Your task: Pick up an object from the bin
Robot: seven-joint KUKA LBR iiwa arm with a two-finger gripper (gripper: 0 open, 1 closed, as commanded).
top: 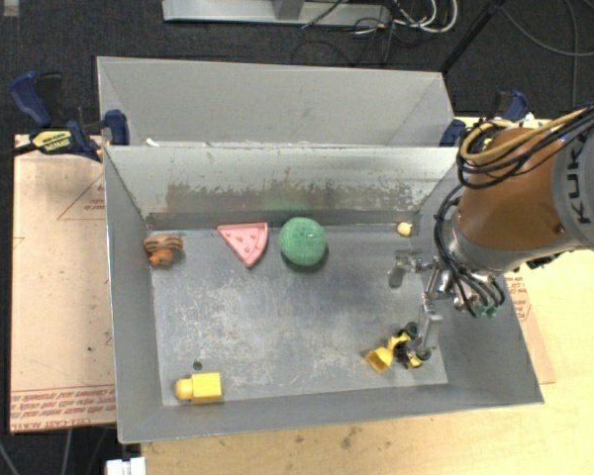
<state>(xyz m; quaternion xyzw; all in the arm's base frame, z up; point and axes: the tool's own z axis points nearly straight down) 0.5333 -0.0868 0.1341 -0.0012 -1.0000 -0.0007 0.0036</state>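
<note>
My gripper [412, 308] hangs low over the right side of the bin, open, with nothing between its fingers. One fingertip [422, 344] stands right against a small yellow and black toy [388, 354] on the bin floor near the front right corner. The other fingertip [400, 268] is farther back, over bare floor. A tiny yellow ball [405, 229] rests by the back wall, a little behind the gripper.
A green ball [303, 241] and a pink watermelon-slice wedge [245, 242] lie side by side at the back middle. A brown lump [163, 249] sits at the back left, and a yellow block [199, 388] at the front left. The arm's orange cover and cables stand above the bin's right wall.
</note>
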